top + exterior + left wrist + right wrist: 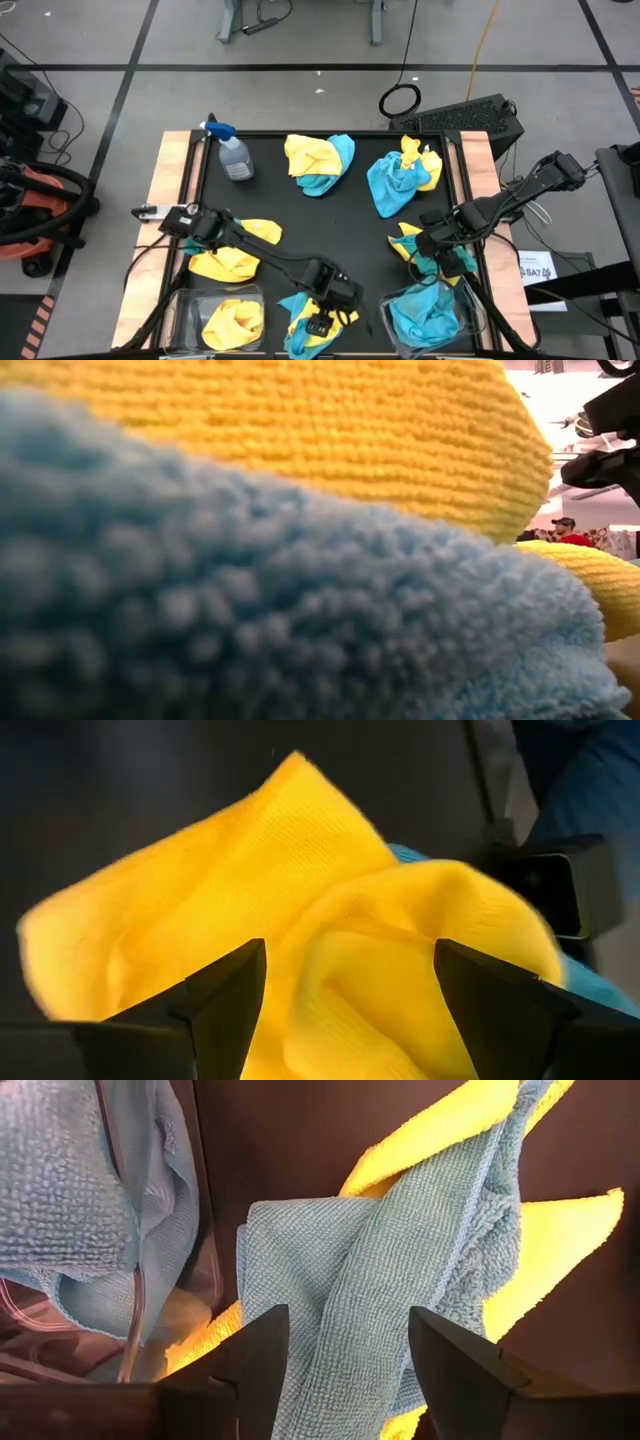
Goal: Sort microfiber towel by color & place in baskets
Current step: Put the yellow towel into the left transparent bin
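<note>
From above, the left tool is hovering open over a yellow-and-blue towel pile between the 2 baskets. The right wrist view is showing the right tool straddling a blue towel, jaws parted, gripping nothing.

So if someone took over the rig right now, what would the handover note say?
Left gripper: open, over a yellow towel in the mixed pile between the baskets.
Right gripper: open, over a blue towel in the pile beside the right basket.
Done: yellow cloth in the left basket, blue in the right.
Left: both of those piles, a mixed pile on the left, and two mixed piles at the back.
</note>
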